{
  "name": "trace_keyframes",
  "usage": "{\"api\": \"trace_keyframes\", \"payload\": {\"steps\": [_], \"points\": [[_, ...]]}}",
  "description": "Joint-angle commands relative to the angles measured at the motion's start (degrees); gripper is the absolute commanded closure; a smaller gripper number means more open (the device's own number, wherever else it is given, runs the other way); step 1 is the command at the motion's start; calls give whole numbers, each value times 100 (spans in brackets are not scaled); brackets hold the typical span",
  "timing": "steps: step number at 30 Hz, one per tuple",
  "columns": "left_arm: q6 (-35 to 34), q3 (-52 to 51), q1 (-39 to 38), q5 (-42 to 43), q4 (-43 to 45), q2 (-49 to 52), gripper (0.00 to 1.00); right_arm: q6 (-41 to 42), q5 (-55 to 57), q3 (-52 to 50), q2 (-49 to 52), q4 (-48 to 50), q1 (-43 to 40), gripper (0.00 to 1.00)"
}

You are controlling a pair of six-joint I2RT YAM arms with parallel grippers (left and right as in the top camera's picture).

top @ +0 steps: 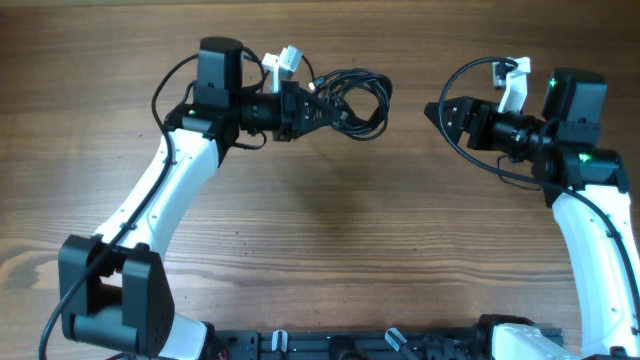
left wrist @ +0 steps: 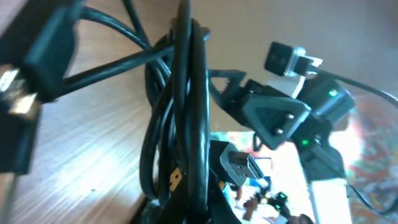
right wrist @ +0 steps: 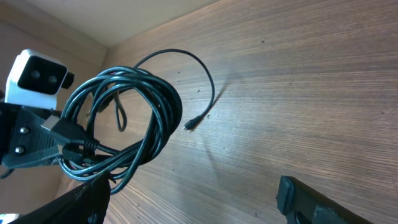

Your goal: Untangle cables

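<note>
Overhead: cables [top: 355, 100] hang as one black coiled bundle above the far-centre part of the wooden table [top: 330, 230], several loops stacked and crossing. The left gripper [top: 322, 110] is pushed into the bundle's left side and clamped on a group of strands. In the left wrist view the cords [left wrist: 186, 112] run close past the lens, with a blurred plug end [left wrist: 15, 99] at the left. In the right wrist view a single tail curves out of the coil [right wrist: 155, 112] and ends in a small plug [right wrist: 189, 125], casting a shadow just beside it. The right gripper [top: 432, 110] points at the bundle across a strip of bare wood, its fingers [right wrist: 298, 199] spread apart and holding nothing. Wide bare wood lies nearer the arm bases. The table runs on behind the coil.
</note>
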Motion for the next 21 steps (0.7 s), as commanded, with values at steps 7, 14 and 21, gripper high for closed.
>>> {"api": "trace_keyframes", "payload": {"steps": [7,14,21], "points": [[1939,9,-7,662,914,-63,96,319,52,85,-87,109,590,19],[2356,9,-7,15,715,-42,96,1419,308,85,-66,422,702,36],[2354,9,-212,-109,726,-42,96,1902,328,85,374,942,1145,44]]}}
